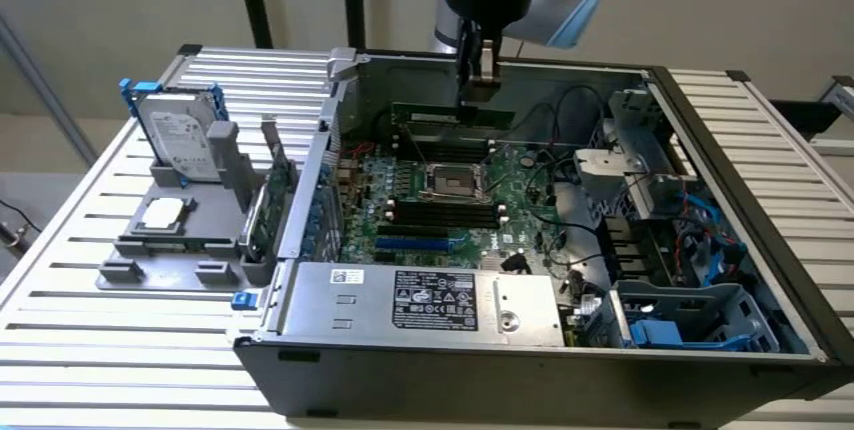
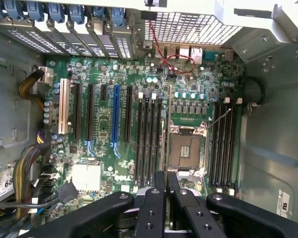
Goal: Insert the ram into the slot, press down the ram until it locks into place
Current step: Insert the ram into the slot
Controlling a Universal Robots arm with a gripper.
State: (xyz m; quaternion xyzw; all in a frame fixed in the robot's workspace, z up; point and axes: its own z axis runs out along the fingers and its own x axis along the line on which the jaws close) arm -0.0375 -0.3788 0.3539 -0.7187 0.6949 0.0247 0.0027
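Observation:
My gripper (image 1: 478, 90) reaches down into the open computer case, shut on the ram (image 1: 454, 115). The ram is a thin green stick, held level above the motherboard (image 1: 514, 225). In the wrist view it shows edge-on as a thin line (image 2: 167, 124) running out from between the black fingers (image 2: 154, 208). It lies parallel to the long black slots (image 2: 150, 139), beside the edge of that bank nearest the CPU socket (image 2: 185, 148). A second bank of black slots (image 2: 223, 144) lies beyond the socket. The nearer bank of slots (image 1: 434, 212) has nothing in it. The ram touches no slot.
The case walls (image 1: 334, 130) enclose the board. A power supply (image 1: 454, 300) sits at the front, with cables and drive cages (image 1: 667, 210) toward the exterior view's right. A blue slot (image 2: 115, 114) lies among the expansion slots. Outside the case, a grey fixture (image 1: 174, 240) holds a hard drive (image 1: 180, 135) and an upright green card (image 1: 274, 200).

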